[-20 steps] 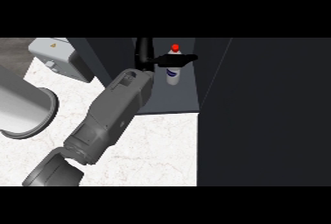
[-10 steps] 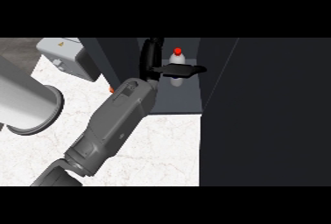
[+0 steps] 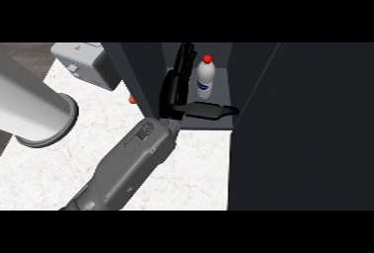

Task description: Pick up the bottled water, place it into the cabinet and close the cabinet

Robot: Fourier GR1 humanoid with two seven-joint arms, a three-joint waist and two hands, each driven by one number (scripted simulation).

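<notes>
One bottled water (image 3: 206,79) in view, and it's standing upright inside the dark cabinet (image 3: 146,74), long axis straight up and down, red cap pointing to the top, blue label facing out. It sits toward the far part of the open compartment, on the cabinet floor. One hand (image 3: 175,91) shows, on a grey forearm (image 3: 128,165) coming in from the near edge and reaching into the cabinet; going by where it enters I'd call it the left, but honestly can't be sure. Its black fingers (image 3: 186,57) run straight up along the left side of the bottle, just beside it, and the thumb (image 3: 211,110) sticks out to the right below the bottle's base, so the hand is spread wide and isn't wrapped round anything. Can't tell if the fingers actually touch the bottle or not. The other hand isn't anywhere to be seen. Off to the left on the white marble counter (image 3: 197,168) there's one big grey cylinder (image 3: 33,111) standing upright, one light grey box (image 3: 87,64) further back, and one tiny orange thing (image 3: 131,100) peeking out next to the cabinet wall.
</notes>
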